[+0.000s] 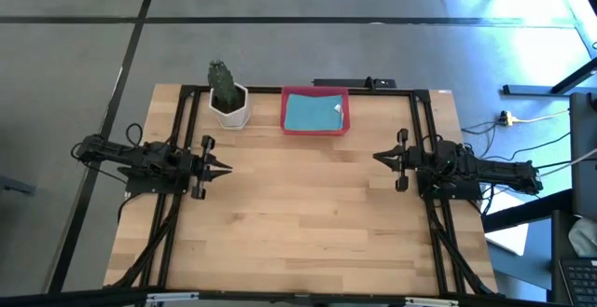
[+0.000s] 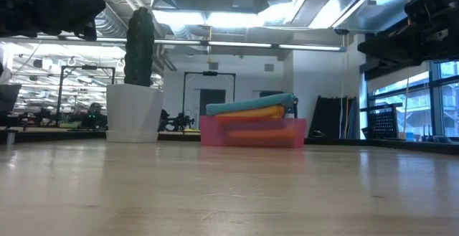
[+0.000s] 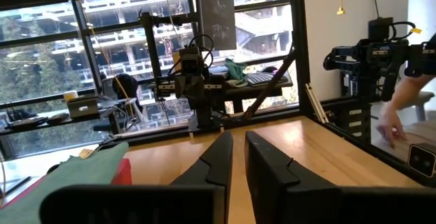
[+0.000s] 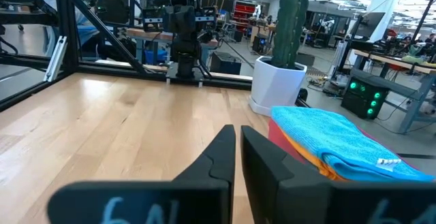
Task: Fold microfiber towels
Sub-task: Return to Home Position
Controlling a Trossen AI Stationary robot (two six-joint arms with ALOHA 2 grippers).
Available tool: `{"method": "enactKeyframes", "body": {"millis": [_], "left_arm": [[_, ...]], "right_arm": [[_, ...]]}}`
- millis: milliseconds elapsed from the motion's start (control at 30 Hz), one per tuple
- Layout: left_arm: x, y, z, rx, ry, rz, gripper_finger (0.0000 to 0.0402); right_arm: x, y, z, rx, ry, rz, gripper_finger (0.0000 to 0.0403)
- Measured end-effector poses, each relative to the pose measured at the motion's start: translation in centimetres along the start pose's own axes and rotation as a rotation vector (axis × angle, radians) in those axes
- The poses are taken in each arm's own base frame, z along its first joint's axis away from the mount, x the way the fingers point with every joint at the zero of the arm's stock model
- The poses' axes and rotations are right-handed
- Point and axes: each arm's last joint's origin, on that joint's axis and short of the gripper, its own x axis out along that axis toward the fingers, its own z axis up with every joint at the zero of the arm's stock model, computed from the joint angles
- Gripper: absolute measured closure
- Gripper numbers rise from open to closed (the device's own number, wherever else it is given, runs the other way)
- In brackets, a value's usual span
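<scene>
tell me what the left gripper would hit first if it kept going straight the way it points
Most likely the right gripper, facing the left gripper across the table, with nothing between them. The red tray and plant pot sit off that line. The two may be slightly offset.

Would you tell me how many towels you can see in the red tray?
2: a teal-blue towel on top, an orange towel directly beneath it; others may hide inside the red tray.
</scene>
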Motion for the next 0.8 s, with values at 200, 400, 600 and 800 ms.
{"method": "enactKeyframes", "body": {"millis": [200,400,600,800], "left_arm": [[0.00,0.00,0.00,0.000,0.000,0.000,0.0380],[0.00,0.00,0.00,0.000,0.000,0.000,0.0389],[0.00,0.00,0.00,0.000,0.000,0.000,0.0398],[0.00,0.00,0.00,0.000,0.000,0.000,0.0399]], "right_arm": [[0.00,0.00,0.00,0.000,0.000,0.000,0.0375],[0.00,0.00,0.01,0.000,0.000,0.000,0.0375],[0.00,0.00,0.01,0.000,0.000,0.000,0.0375],[0.00,0.00,0.01,0.000,0.000,0.000,0.0375]]}}
